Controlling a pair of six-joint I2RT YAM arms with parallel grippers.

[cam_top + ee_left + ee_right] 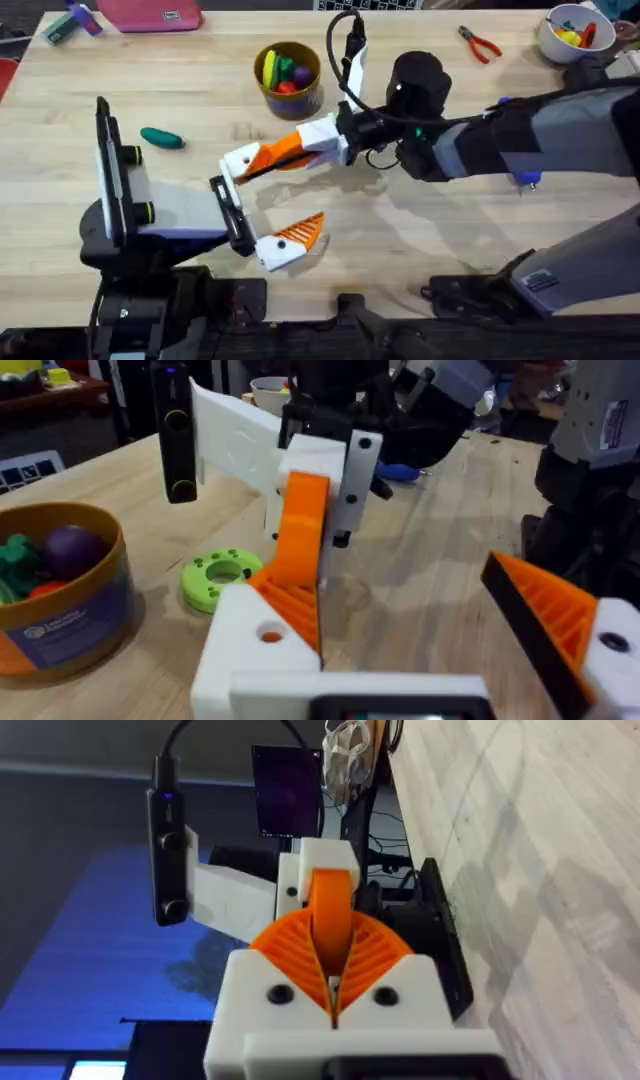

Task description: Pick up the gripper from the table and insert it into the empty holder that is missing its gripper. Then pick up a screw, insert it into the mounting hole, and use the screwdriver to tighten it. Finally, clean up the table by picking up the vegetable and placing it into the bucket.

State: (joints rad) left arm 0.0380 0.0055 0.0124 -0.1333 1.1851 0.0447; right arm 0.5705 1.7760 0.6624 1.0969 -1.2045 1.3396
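The orange ribbed gripper [278, 151] is clamped between my right gripper's [312, 140] pads. Its end sits in the white holder [240, 160] on my left gripper [275, 195]. In the left wrist view the gripper [300, 540] stands on the holder block, beside the mounting hole [270, 632]. My left gripper [420, 630] is open, and its other orange finger [550, 610] stands far off. The right wrist view has my right gripper [332, 960] shut on the gripper [330, 905]. The green vegetable [162, 138] lies at the left, near the bucket [288, 80]. The blue screwdriver [520, 178] peeks from under the right arm. I cannot make out a screw.
The bucket [60, 610] holds yellow, red and purple toys. A green disc [222, 575] lies just past the holder. Red-handled pliers [480, 43] and a white bowl [575, 35] sit at the back right. A pink case [150, 12] lies at the back left.
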